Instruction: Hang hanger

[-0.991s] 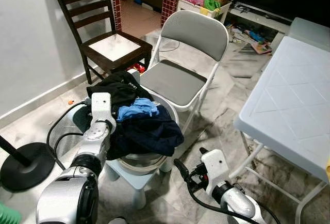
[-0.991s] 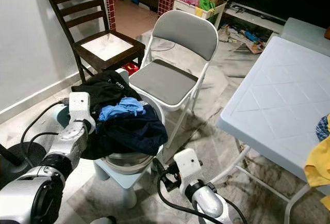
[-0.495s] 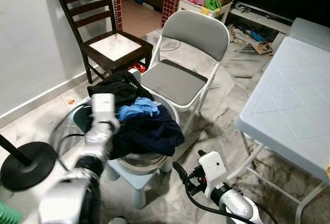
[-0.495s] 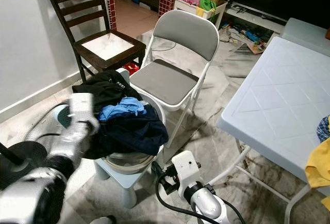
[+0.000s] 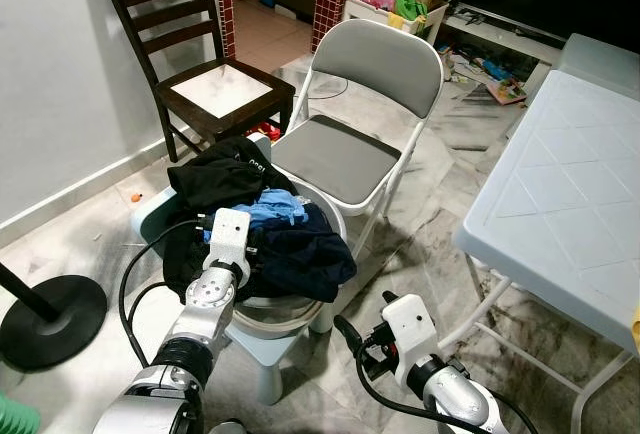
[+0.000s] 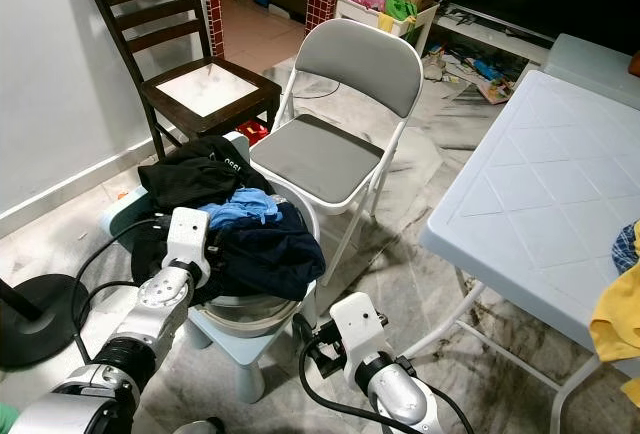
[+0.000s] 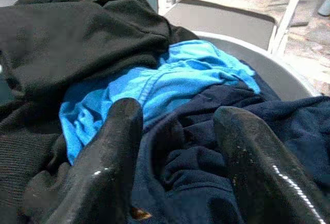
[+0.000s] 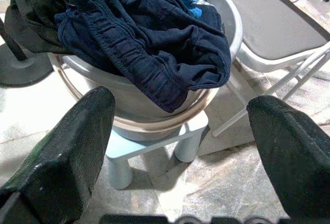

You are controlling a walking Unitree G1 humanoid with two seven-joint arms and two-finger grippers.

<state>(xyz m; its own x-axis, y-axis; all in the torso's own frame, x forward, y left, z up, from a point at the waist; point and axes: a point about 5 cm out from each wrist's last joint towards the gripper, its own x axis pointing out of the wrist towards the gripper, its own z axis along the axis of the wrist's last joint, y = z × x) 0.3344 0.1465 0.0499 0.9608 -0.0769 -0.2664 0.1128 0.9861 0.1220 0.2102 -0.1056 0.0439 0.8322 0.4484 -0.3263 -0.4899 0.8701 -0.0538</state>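
Note:
A grey basin [image 5: 336, 222] on a small pale-blue stool [image 5: 268, 352] holds a heap of clothes: a black garment [image 5: 225, 169], a bright blue one [image 5: 276, 206] and a navy one [image 5: 308, 254] hanging over the rim. My left gripper [image 7: 178, 115] is open at the heap's near left side. Its fingers [image 7: 116, 136] rest on the navy cloth just short of the blue one. My right gripper [image 8: 180, 105] is open wide and low over the floor, right of the stool, pointing at the basin. I see no hanger.
A grey folding chair [image 5: 350, 154] stands just behind the basin, and a dark wooden chair [image 5: 215, 89] is by the wall. A white plastic table [image 5: 560, 194] fills the right side, with yellow cloth [image 6: 615, 324] at its near edge. A black round stand base [image 5: 50, 319] lies left.
My left arm has swung from the basin's left side down and in, so its gripper is now at the clothes. The right gripper has stayed where it was.

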